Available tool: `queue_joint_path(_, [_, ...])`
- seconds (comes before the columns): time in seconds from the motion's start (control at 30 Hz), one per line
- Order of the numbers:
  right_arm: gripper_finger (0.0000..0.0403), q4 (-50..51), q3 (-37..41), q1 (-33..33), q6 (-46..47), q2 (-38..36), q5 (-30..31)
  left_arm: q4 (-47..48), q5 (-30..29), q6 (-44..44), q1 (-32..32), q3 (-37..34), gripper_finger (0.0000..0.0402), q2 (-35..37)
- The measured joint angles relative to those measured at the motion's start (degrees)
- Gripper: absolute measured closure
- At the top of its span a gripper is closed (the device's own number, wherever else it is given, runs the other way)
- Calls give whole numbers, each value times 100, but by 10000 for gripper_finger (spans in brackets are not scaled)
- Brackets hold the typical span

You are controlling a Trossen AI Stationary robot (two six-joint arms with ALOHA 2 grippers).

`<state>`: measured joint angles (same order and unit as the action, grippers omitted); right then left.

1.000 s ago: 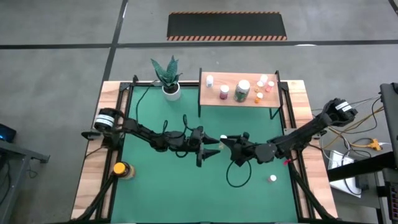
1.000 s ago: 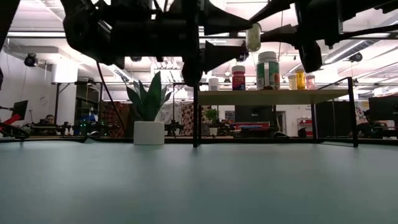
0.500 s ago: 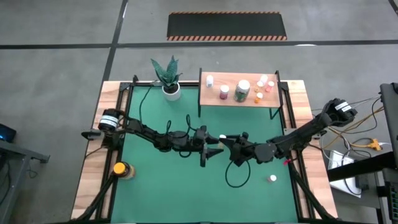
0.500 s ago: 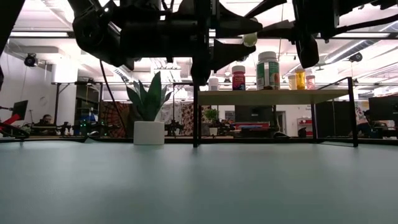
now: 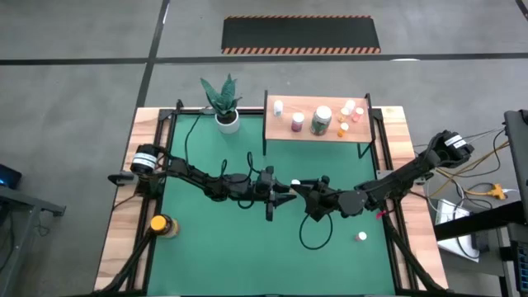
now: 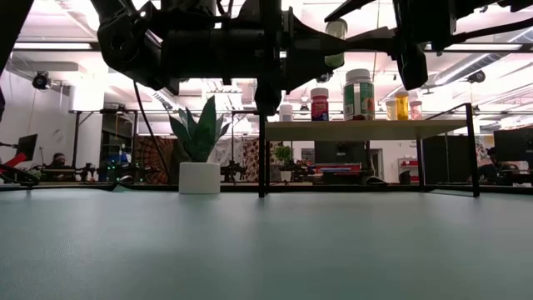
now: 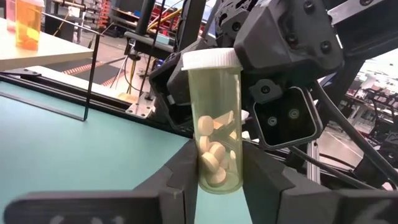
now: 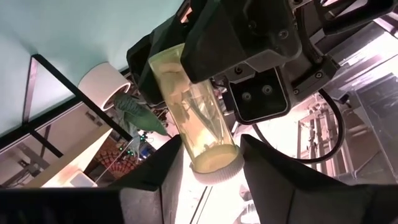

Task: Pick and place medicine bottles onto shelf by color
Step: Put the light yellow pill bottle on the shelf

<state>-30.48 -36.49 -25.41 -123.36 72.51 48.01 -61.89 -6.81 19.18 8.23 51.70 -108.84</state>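
Observation:
A greenish-clear medicine bottle (image 7: pixel 217 124) with a white cap and white pills inside hangs upright in mid-air over the middle of the mat, cap (image 5: pixel 294 183) up. My left gripper (image 5: pixel 283 193) comes from the left and my right gripper (image 5: pixel 304 191) from the right. They face each other, my left shut on this bottle, my right starting to open and let go of it. The wooden shelf (image 5: pixel 318 132) stands at the far right edge with several bottles on it: pink, orange, white-capped and one larger green-labelled (image 5: pixel 321 120). My left gripper (image 7: pixel 219 182) pinches the bottle's lower body (image 7: pixel 217 174), near its bottom, between its two fingers (image 7: pixel 183 180). The fingers come level from the table's left. The bottle is lifted clear and stands upright. My right gripper (image 8: pixel 212 163) has its fingers (image 8: pixel 264 165) on either side of the white cap (image 8: pixel 217 169) at the bottle's top end. They come level from the table's right. A thin bright sliver shows beside one finger.
An amber bottle with a yellow cap (image 5: pixel 158 223) stands near the mat's left edge. A small white-capped bottle (image 5: pixel 361 237) stands at the near right. A potted plant (image 5: pixel 223 109) stands left of the shelf. A black cable loop (image 5: pixel 313 235) lies below the right arm.
My left gripper has moved toward the table's right, closing the gap to the bottle and to my right gripper. The right gripper and the bottle have stayed in about the same place above the mat.

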Motion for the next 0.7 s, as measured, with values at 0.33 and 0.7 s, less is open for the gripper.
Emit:
queue_joint_path(0.33, [241,-28,0,2,46,-65,138,-12,2,-6,0,-86,312,85])
queue_joint_path(0.7, [241,-28,7,4,1399,-577,330,-24,31,-925,12,-292,311,435])
